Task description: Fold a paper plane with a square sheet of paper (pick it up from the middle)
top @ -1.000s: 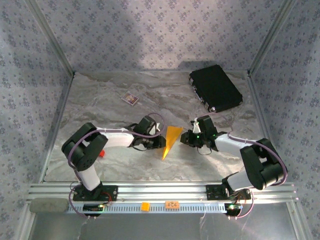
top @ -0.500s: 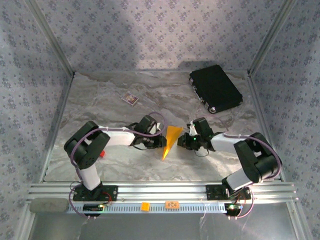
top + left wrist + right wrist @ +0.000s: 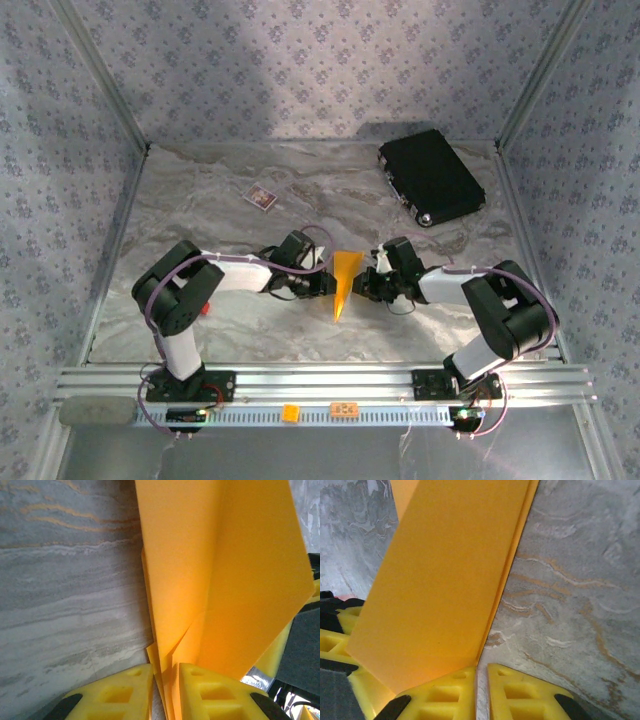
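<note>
Closing in since earlier, right tool (image 3: 367, 285) joins left tool (image 3: 326, 285); narrower paper plane (image 3: 344, 275) between left tool's fingers, right tool slightly open beside it; black case (image 3: 431, 176) shut.

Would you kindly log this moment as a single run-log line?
stage: folding | paper plane: narrow pointed dart | left gripper: shut on paper plane | right gripper: slightly open at its opposite edge

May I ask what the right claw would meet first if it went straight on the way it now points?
The right claw would first meet the folded paper that it touches; beyond, likely the left claw, though depth is unclear.
</note>
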{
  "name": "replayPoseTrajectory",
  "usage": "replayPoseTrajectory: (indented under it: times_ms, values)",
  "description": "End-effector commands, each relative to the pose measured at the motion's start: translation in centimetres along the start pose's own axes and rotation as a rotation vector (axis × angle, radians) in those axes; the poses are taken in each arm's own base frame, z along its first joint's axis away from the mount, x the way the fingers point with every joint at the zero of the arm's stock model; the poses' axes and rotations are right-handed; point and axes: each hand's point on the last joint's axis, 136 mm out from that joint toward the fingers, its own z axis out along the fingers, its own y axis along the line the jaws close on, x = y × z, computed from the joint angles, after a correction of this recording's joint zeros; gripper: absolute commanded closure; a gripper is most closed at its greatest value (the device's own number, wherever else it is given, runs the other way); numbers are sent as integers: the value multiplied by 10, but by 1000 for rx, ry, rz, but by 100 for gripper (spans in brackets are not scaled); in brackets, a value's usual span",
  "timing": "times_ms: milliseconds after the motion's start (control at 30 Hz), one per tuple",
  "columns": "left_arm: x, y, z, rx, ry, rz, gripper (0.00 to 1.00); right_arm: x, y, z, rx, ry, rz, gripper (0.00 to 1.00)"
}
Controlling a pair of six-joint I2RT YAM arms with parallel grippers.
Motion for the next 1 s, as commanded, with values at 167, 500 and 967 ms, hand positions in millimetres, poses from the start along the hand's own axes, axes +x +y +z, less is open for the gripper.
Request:
replayPoseTrajectory:
  times_ms: [167, 500, 967]
  values:
    - [-9, -20, 3, 79, -8, 40, 80, 10, -6, 7, -10, 35, 33, 86]
    - [-7, -21, 8, 88, -5, 32, 80, 12, -10, 11, -12, 46, 50, 87]
    - [-16, -12, -11, -29, -91, 35, 79, 6, -7, -3, 2, -3, 50, 82]
